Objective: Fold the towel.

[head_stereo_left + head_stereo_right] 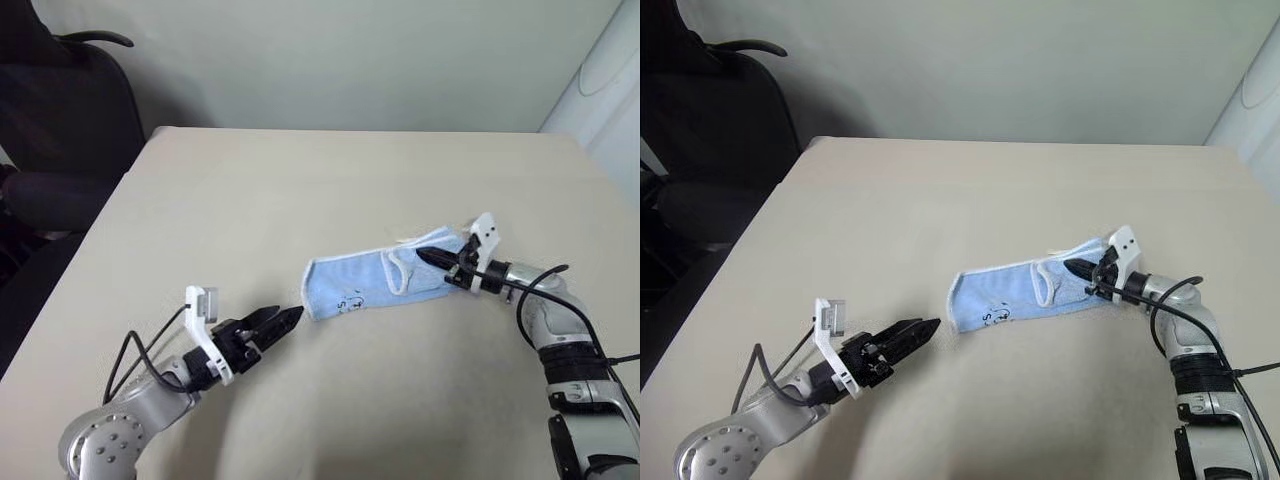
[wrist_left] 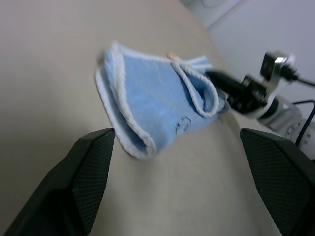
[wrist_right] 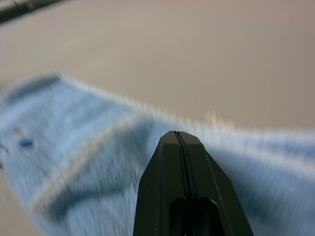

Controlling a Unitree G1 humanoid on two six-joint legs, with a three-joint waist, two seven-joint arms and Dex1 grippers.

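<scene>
Left gripper [image 1: 290,320] sits nearest, just off the towel's [image 1: 365,284] left end, fingers spread wide, holding nothing; released, arm low and nearly level, pointing at the towel. Towel lies mid-table [image 1: 300,190], folded into a long strip with a corner flap doubled over near its right end, so probably one more fold to go. Right gripper [image 1: 432,258] is over the towel's right end, fingers [image 3: 183,162] pressed together; whether cloth is pinched between them, can't tell. Likely there to pin or drag that end. Right forearm angles in low from the towel's right. Office chair [image 1: 60,110] beyond the table's far left corner.
</scene>
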